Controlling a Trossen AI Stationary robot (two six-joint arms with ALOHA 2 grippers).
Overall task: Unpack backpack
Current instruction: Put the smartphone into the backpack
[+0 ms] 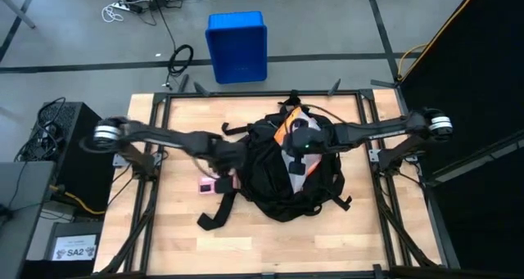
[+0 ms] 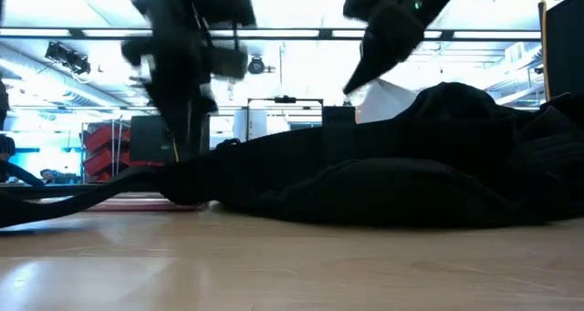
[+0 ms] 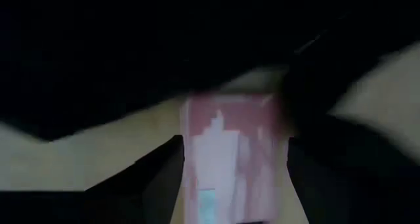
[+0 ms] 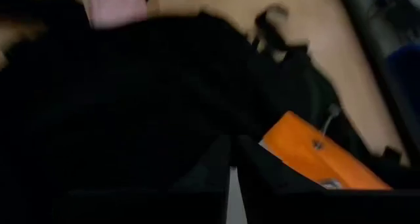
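The black backpack lies flat in the middle of the wooden table, its straps spread toward the near left. An orange flat thing sticks out of its far opening. My right gripper hangs over the pack's middle, shut on a thin white thing. My left gripper points down at the pack's left edge, open. A pink box lies on the table below, between its fingers; I see no touch. My right gripper pinches a thin white thing between its two fingers; only a sliver shows between them. The fingers slant down from the table's right. The white thing stands up above the backpack's top, under the gripper. Which part is held I cannot tell.
A blue plastic crate stands on the floor beyond the table's far edge. Black frame rails run along the table's left and right sides. Bare wood shows along the near edge.
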